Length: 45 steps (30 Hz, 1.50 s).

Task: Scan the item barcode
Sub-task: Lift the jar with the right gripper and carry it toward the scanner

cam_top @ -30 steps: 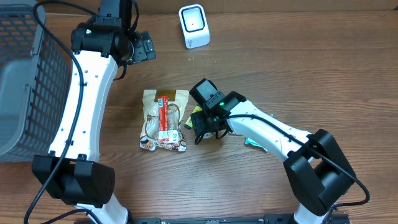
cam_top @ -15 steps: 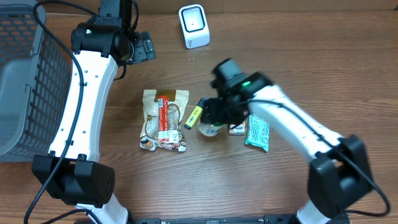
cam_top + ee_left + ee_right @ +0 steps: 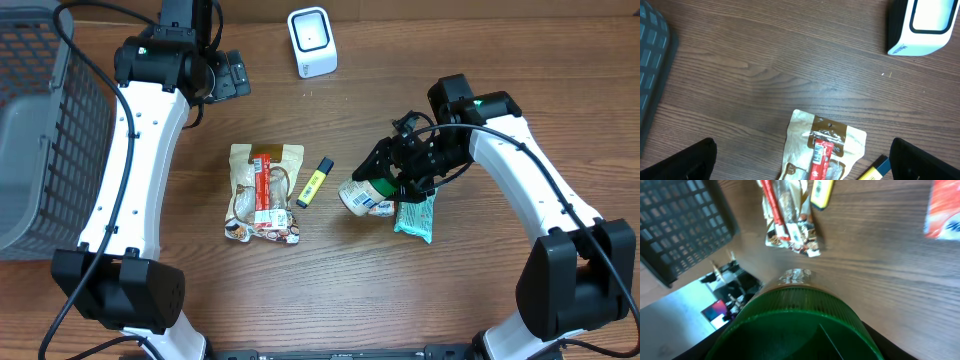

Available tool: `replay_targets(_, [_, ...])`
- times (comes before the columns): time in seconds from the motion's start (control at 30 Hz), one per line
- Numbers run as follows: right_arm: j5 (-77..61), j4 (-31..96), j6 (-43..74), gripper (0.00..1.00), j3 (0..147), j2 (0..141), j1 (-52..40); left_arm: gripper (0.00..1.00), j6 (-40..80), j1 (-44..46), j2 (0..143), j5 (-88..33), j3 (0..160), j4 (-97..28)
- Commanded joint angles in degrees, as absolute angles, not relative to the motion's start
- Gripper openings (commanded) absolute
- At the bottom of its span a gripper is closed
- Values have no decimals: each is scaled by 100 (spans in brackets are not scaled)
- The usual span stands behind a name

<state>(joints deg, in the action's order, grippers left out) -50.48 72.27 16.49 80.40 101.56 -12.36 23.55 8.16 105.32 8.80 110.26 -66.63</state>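
Observation:
A jar with a green lid [image 3: 365,195] hangs tilted above the table at centre right, label end pointing left. My right gripper [image 3: 398,178] is shut on its lid end. In the right wrist view the green lid [image 3: 795,325] fills the space between the right gripper [image 3: 797,347] jaws. The white barcode scanner [image 3: 312,41] stands at the back of the table, well away from the jar, and shows as the scanner [image 3: 925,25] in the left wrist view. My left gripper [image 3: 232,75] hovers left of the scanner, and the left gripper [image 3: 802,165] is open and holds nothing.
A snack pouch [image 3: 265,192] and a yellow highlighter [image 3: 314,182] lie mid-table. A teal packet [image 3: 415,215] lies under the right arm. A dark mesh basket [image 3: 40,130] stands at the far left. The left wrist view shows the pouch [image 3: 825,150] below.
My right arm has lifted the jar from beside the pouch and swung it right, uncovering the highlighter and the teal packet. The left arm has not moved.

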Motion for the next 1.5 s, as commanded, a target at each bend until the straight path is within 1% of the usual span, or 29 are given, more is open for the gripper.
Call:
replay_targets(0.0, [-5865, 7341, 1494, 4, 8193, 9985, -1225, 100, 2270, 827, 10381, 915, 11148, -6665])
replay_targets(0.43, [-6438, 7988, 1494, 4, 8193, 9985, -1223, 100, 2270, 827, 10381, 915, 11148, -6665])
replay_targets(1.3, [-6431, 7970, 1494, 4, 8193, 9985, -1223, 100, 2270, 827, 10381, 915, 11148, -6665])
replay_targets(1.4, [-6348, 7865, 1492, 4, 8193, 9985, -1223, 100, 2270, 827, 10381, 915, 11148, -6665])
replay_targets(1.47, [-6058, 7721, 1492, 4, 8193, 9985, -1223, 100, 2270, 827, 10381, 915, 11148, -6665])
